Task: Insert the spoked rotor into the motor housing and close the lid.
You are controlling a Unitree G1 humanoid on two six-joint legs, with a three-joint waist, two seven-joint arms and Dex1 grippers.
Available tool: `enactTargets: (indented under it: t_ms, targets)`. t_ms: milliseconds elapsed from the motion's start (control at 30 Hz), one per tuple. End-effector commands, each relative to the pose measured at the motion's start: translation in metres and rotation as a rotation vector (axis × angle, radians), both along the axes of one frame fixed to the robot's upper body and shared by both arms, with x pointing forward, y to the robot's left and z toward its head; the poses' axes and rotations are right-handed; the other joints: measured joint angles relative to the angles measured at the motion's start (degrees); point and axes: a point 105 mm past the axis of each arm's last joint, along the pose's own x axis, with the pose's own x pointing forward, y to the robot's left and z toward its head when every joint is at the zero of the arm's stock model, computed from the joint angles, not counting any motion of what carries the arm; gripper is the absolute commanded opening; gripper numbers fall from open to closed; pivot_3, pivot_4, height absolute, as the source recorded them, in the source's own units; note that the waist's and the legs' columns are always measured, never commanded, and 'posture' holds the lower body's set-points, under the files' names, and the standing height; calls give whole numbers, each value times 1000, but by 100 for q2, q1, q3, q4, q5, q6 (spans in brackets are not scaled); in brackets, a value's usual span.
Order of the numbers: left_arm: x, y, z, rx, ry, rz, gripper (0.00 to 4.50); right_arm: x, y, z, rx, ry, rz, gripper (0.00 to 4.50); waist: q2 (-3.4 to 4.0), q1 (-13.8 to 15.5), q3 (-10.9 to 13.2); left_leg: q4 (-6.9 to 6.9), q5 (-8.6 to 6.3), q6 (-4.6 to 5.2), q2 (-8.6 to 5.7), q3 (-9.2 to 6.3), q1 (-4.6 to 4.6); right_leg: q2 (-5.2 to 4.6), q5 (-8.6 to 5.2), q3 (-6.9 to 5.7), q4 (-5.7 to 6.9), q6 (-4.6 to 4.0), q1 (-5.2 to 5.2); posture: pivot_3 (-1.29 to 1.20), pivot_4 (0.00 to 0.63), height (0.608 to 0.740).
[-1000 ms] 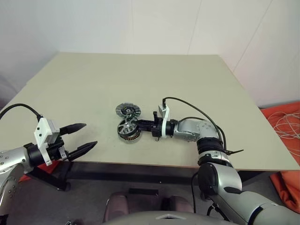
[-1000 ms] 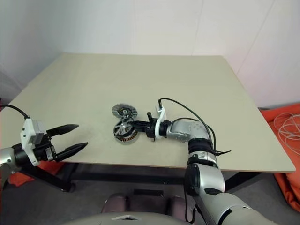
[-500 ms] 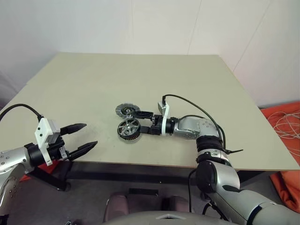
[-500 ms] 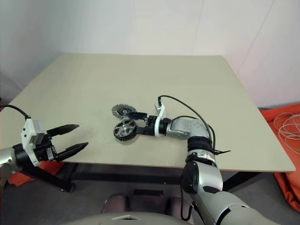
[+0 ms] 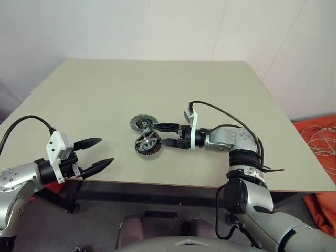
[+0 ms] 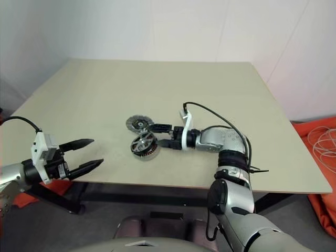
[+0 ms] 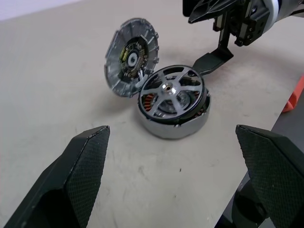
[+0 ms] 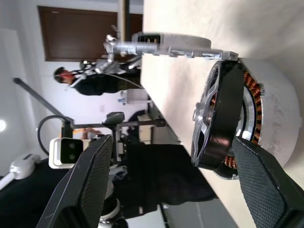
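- Left gripper (image 5: 97,153) idling open at near table edge, well apart from parts.
- Spoked rotor (image 7: 173,90) sitting tilted, part-seated in motor housing (image 7: 175,124).
- Right gripper (image 5: 168,134) hovering open just beside it, nearer arm.
- Lid (image 5: 143,124) lying just beyond.

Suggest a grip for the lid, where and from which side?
Judging by its pose: the lid leans tilted against the housing, far edge raised. Pinch that raised rim across its thickness, coming from above on the side away from the housing; the right gripper is nearest.
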Motion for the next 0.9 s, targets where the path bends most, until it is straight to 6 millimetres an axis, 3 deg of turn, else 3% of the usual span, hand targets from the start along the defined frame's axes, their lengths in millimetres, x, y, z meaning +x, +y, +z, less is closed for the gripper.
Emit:
enactTargets:
  t_ms: [33,233,533,733,800,900]
  targets:
    - [2,-2,8,3,-49,-13,4500,5,-14,20,8,-91,-20,4467,0,8,0,0,0,0,0,0,0,0,0,0,0,0,0,0,0,740]
    - [4,-3,7,-1,-47,-16,4500,4,-27,20,-78,-132,-4,4467,2,15,1,0,1,-1,0,0,1,0,0,0,0,0,0,0,0,740]
    - [4,-3,8,-1,-51,-14,4500,-3,-22,27,-160,-248,66,4467,1,2,1,0,2,-2,1,1,5,1,0,0,0,0,2,0,0,740]
    - [5,-3,8,-1,-52,-10,4500,-2,-27,36,-274,-469,65,4467,0,28,0,0,1,-2,0,-1,2,0,0,0,-2,1,4,0,0,740]
    - [5,-3,8,-1,-52,-10,4500,-3,-24,38,-323,-602,87,4098,0,27,0,0,1,-2,0,-1,2,0,-1,0,-4,1,4,0,0,740]
    - [5,-3,8,-2,-51,-11,4500,-2,-16,43,-331,-816,89,3160,-2,15,-1,0,1,-1,1,-1,2,1,-1,0,-5,2,4,0,0,740]
